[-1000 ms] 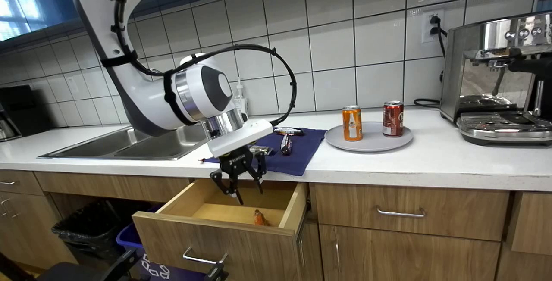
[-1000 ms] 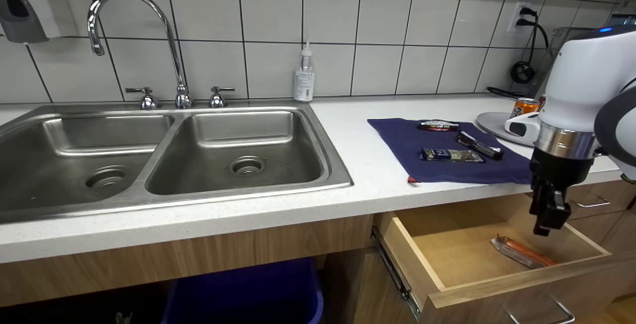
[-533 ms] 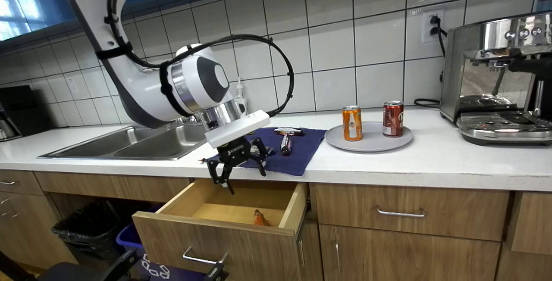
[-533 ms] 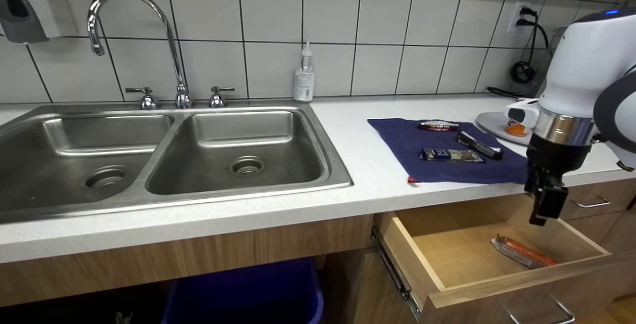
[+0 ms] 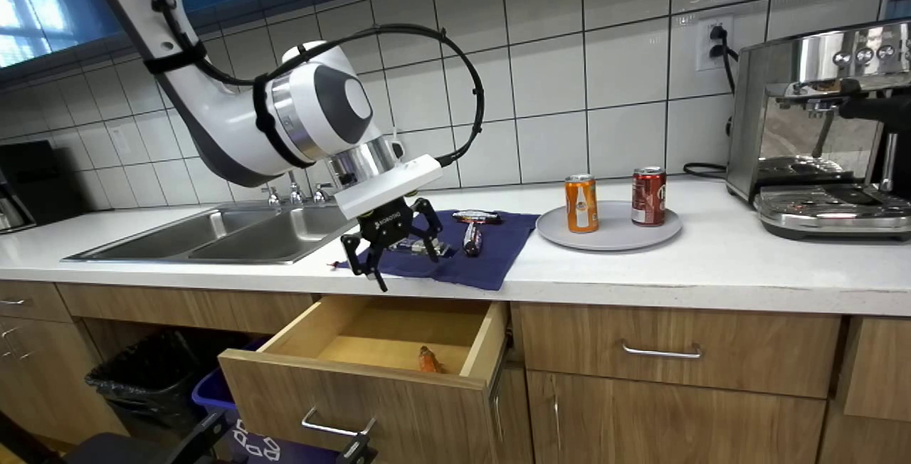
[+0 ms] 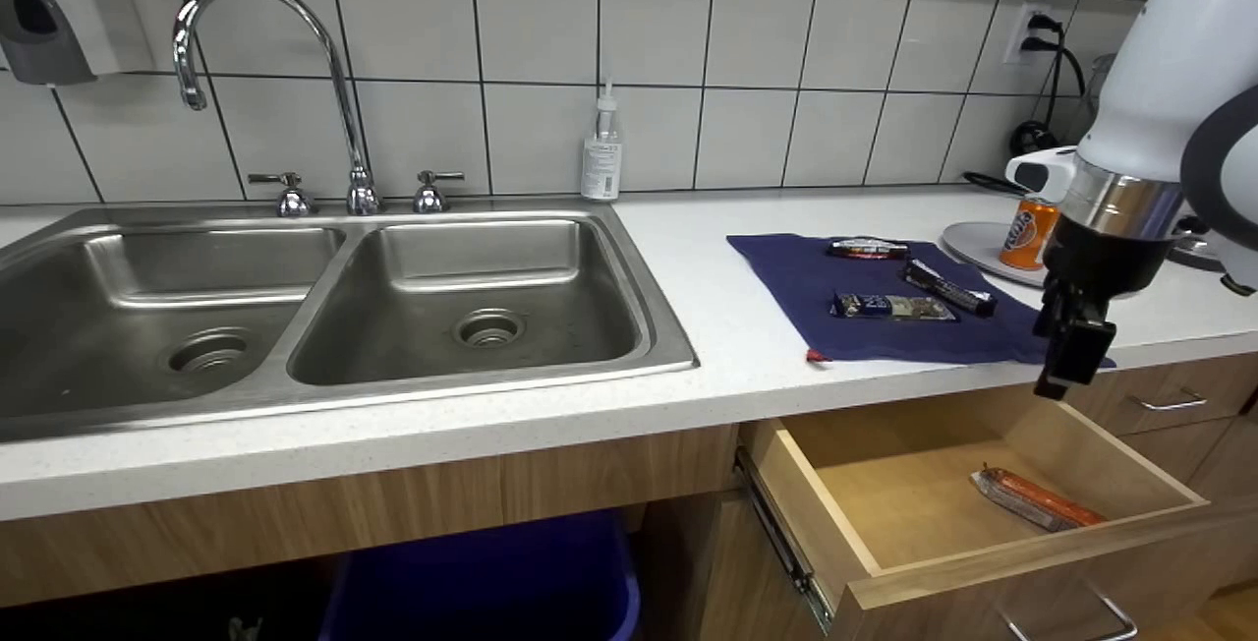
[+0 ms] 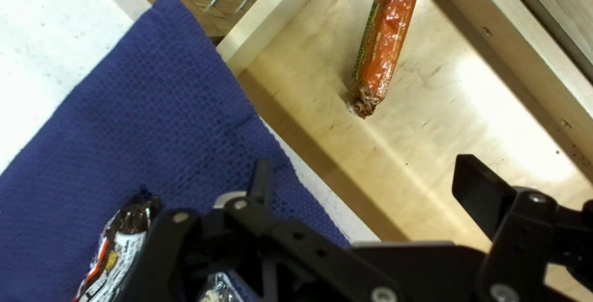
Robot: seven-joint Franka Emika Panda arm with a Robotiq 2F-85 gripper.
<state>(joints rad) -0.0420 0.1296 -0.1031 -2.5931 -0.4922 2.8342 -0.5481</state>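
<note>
Drawer (image 6: 904, 484) pulled out, top uncovered: room to come down toward the drawer's back. Orange-wrapped stick (image 7: 386, 38) lies inside, toward the drawer's front. Front panel (image 5: 398, 403) and side walls (image 7: 273, 15) fence it. Counter edge (image 7: 333, 205) bars the drawer's back; in the wrist view it runs between spread fingers (image 7: 479, 195) of the gripper (image 7: 363, 171), one over blue cloth (image 7: 153, 84), one over drawer floor (image 7: 412, 121). Behind and above the drawer, low wrapped bars (image 6: 894, 307); past one drawer side, taller cans (image 5: 582, 204) on a plate (image 5: 613, 240)
</note>
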